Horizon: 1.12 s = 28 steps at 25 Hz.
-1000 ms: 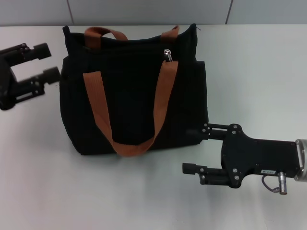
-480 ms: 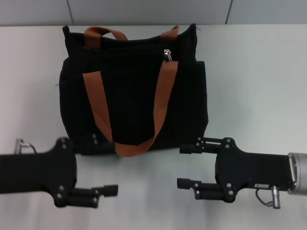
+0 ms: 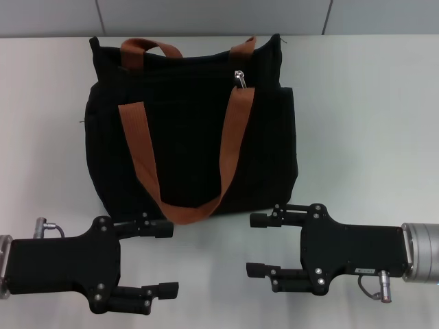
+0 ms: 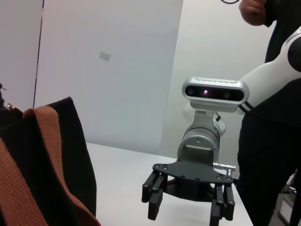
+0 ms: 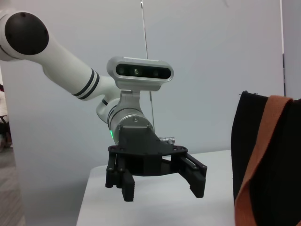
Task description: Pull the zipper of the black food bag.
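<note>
The black food bag (image 3: 192,137) lies on the white table (image 3: 363,103), its orange-brown straps (image 3: 140,154) draped over its front. The silver zipper (image 3: 240,78) pull sits on the top edge, right of centre, by the right strap. My left gripper (image 3: 168,259) hovers open in front of the bag's near left corner, holding nothing. My right gripper (image 3: 254,245) is open and empty in front of the near right corner. The two grippers face each other. The left wrist view shows the right gripper (image 4: 188,212) beside the bag (image 4: 70,155); the right wrist view shows the left gripper (image 5: 162,190).
Bare table (image 3: 384,157) stretches to the right of the bag and along the near edge between the grippers. A grey wall (image 3: 206,14) runs behind the table. A person in black (image 4: 273,150) stands beyond the right arm.
The left arm swung from the bag's far left side round to its near left corner. The right gripper slid left and nearer, away from the bag's right corner.
</note>
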Each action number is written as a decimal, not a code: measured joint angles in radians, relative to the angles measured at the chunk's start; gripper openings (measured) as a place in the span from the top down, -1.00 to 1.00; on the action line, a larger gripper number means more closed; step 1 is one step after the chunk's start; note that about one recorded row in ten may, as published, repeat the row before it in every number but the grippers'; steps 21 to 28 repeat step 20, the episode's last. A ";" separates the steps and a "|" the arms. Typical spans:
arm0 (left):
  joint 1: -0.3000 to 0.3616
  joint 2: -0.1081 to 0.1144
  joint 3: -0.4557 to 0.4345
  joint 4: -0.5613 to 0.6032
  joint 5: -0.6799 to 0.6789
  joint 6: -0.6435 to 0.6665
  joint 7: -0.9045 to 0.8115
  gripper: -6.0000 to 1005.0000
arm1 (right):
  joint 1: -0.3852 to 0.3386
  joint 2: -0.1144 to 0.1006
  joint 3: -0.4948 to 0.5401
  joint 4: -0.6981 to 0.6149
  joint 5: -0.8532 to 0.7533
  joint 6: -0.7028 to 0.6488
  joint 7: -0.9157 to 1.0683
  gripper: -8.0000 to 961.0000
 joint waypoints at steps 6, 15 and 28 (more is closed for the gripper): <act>0.000 -0.003 -0.004 -0.001 0.001 0.000 0.000 -0.66 | 0.003 0.000 -0.005 0.001 0.000 0.000 0.000 -0.43; 0.001 -0.004 -0.005 -0.001 0.001 -0.003 0.000 -0.66 | 0.008 0.002 -0.004 0.001 0.000 0.000 -0.001 -0.43; 0.002 -0.004 -0.005 -0.001 0.001 -0.005 0.000 -0.66 | 0.008 0.002 -0.004 0.001 0.000 0.000 -0.001 -0.43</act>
